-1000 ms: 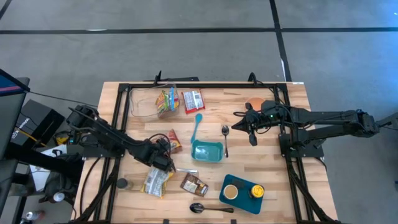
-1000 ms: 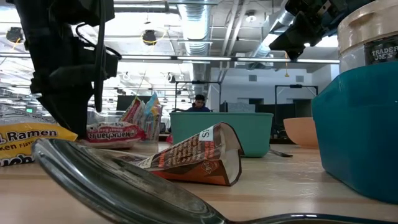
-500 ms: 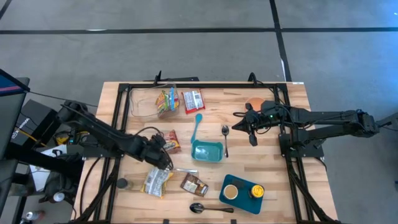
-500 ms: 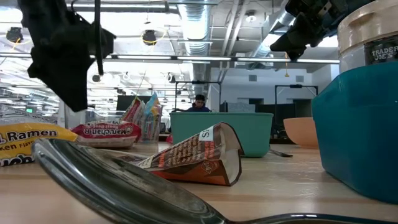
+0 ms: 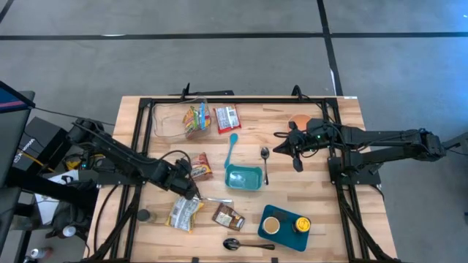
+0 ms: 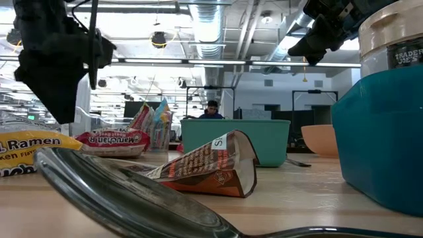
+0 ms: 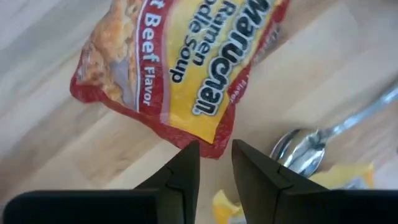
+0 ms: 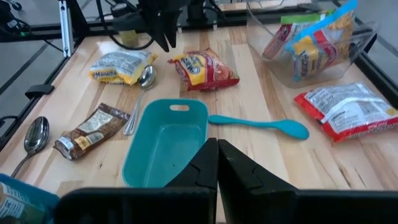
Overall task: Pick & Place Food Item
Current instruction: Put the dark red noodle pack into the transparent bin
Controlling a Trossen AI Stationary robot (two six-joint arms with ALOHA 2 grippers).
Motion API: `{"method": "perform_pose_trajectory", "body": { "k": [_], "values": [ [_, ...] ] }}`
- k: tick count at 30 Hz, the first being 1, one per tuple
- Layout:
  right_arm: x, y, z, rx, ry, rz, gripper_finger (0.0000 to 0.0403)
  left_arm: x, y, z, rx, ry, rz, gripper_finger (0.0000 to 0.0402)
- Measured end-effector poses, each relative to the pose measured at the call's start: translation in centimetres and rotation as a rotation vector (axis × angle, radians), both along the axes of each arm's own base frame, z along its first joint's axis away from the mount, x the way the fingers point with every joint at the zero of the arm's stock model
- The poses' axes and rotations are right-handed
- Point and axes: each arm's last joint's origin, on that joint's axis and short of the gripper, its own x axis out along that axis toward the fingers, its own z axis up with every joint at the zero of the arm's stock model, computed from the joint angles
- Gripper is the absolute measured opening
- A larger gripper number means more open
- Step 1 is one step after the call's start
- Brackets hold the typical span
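A red and yellow Maruchan ramen packet (image 5: 199, 166) lies flat on the table left of centre. My left gripper (image 7: 216, 155) hangs just above the packet's near corner (image 7: 214, 146), pointing steeply down. Its fingers stand a narrow gap apart with nothing gripped. In the low view the gripper (image 6: 63, 116) is clear above the packet (image 6: 112, 141). My right gripper (image 5: 278, 150) waits shut above the table's right half, away from the packet.
A teal container (image 5: 243, 177) and teal spoon (image 5: 232, 146) lie at centre. A clear bin of snacks (image 5: 183, 118) and a red-white packet (image 5: 227, 118) sit at the far side. A yellow ramen pack (image 5: 183, 213), brown packet (image 5: 228, 217), metal spoon (image 5: 212, 199) and teal tray (image 5: 285, 226) lie near the front.
My left gripper has risen off the red ramen packet and drawn a little toward the table's left edge. The packet has slid slightly the same way and stays flat on the table.
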Motion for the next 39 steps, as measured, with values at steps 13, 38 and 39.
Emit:
{"method": "perform_pose_trajectory", "body": {
  "k": [13,38,39],
  "values": [
    [-0.1,0.0,-0.1,0.002,0.015,0.0,0.0,-0.7,-0.4,0.0,-0.084,0.03,0.143,0.0082],
    [-0.1,0.0,-0.2,0.003,0.018,0.0,0.0,-0.9,-2.2,0.2,0.122,-0.023,-0.298,0.015],
    [-0.1,0.0,-0.2,0.002,0.018,0.0,0.0,-0.8,-2.0,0.2,0.126,-0.024,-0.284,0.0165]
  ]
}}
